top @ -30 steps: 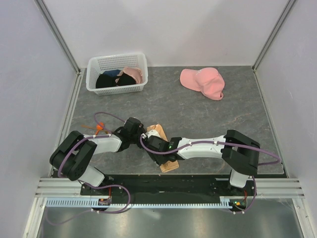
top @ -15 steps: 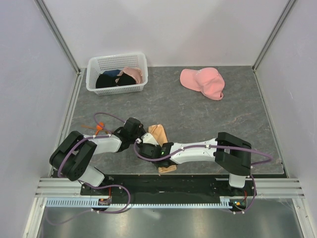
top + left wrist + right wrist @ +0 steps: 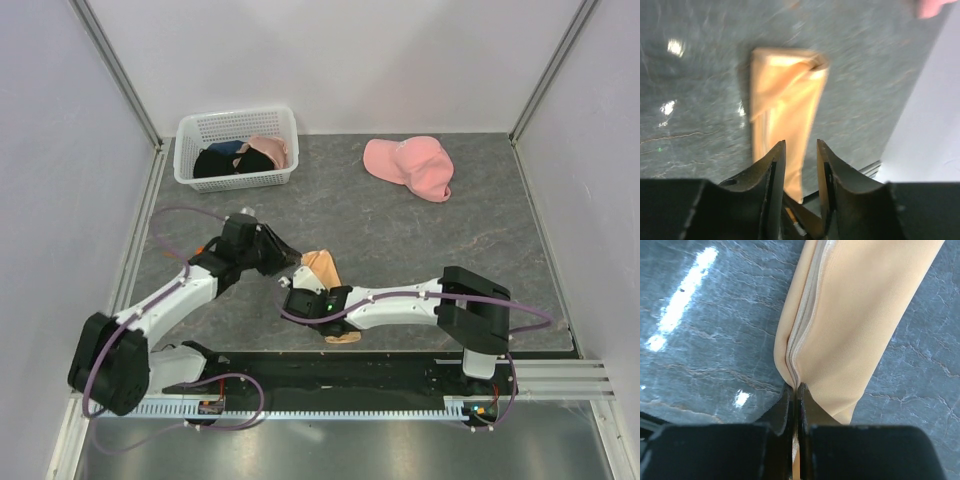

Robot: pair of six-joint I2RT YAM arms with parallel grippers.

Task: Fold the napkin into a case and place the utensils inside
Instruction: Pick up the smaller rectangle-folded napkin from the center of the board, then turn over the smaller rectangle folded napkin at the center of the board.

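Note:
The napkin (image 3: 322, 268) lies folded into a narrow peach-tan strip on the grey table (image 3: 420, 230), near the front middle. My right arm crosses over its middle, and its near end (image 3: 343, 336) shows below the arm. My right gripper (image 3: 794, 388) is shut on the layered left edge of the napkin (image 3: 860, 315). My left gripper (image 3: 800, 150) is open just left of the strip's far end, hovering with nothing between its fingers. A small orange bit (image 3: 203, 247) beside my left forearm looks like part of the utensils; the rest is hidden.
A white basket (image 3: 237, 127) with dark and pink clothes stands at the back left. A pink cap (image 3: 410, 166) lies at the back right. Walls close in the table on three sides, and a black rail (image 3: 330, 368) runs along the near edge.
My left gripper has opened, let go of the napkin and drawn back left and away. My right gripper has closed on the napkin's edge.

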